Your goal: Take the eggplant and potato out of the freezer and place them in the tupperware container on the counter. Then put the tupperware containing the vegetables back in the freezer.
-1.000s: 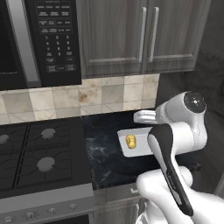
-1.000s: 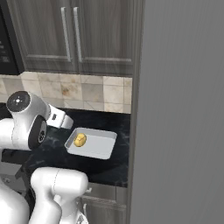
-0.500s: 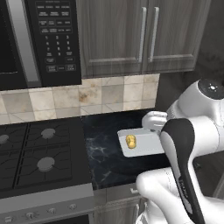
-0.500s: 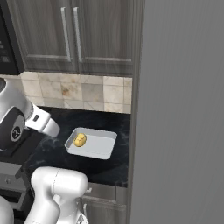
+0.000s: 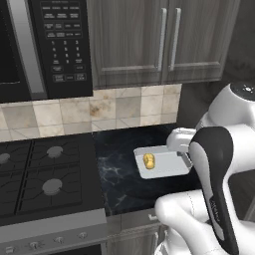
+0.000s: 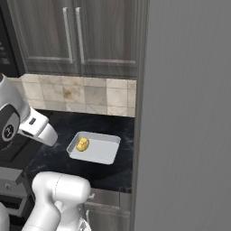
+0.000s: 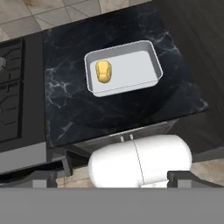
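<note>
Jaws wide open, empty, up above the table [image 7: 78, 109], looking down at it from the front edge side. Potato [image 7: 103, 71] lies inside the tray [image 7: 151, 52], at the end nearer the stove [image 7: 17, 109]. Tray sits flat on the table, between stove and freezer [image 6: 189, 113]. Freezer door closed, just beside the tray's far end. Tiles [image 5: 114, 107] and cabinets [image 5: 159, 40] behind the tray. Eggplant: can't tell where.

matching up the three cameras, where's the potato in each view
Left base view: the potato lies at the left end of the tupperware container, right of centre.
Right base view: potato, left of centre.
Hand view: potato, upper middle.
Shared landmark: the black marble counter.
</note>
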### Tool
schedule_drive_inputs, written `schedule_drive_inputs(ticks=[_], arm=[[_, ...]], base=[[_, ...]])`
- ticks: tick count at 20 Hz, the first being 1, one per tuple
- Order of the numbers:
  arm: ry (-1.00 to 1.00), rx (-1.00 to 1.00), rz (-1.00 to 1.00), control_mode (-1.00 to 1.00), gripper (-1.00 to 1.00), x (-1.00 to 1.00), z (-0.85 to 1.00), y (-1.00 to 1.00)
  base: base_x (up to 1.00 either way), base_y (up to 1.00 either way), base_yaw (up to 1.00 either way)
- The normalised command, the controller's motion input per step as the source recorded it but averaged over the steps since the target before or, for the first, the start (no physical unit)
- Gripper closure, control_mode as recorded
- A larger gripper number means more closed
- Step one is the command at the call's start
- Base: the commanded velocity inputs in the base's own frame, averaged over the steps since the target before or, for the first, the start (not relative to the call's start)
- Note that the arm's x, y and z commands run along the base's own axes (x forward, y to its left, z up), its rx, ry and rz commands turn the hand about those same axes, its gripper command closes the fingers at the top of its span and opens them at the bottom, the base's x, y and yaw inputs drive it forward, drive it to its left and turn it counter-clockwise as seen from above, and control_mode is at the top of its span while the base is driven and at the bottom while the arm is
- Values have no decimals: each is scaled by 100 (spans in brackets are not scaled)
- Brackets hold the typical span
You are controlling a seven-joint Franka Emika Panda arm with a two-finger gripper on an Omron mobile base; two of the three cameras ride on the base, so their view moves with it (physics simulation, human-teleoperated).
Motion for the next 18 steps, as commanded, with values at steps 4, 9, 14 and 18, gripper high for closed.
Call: schedule_drive_inputs(ticks=[4,9,14,18], arm=[[0,0,0,-100,-100,-22,0,0],[0,0,0,100,-100,-18,0,0],[0,0,0,100,-100,0,0,0],[0,0,0,100,-100,0,0,0]], base=[[0,0,0],[-50,0,0],[-100,-3,-5],[-97,-1,-9]])
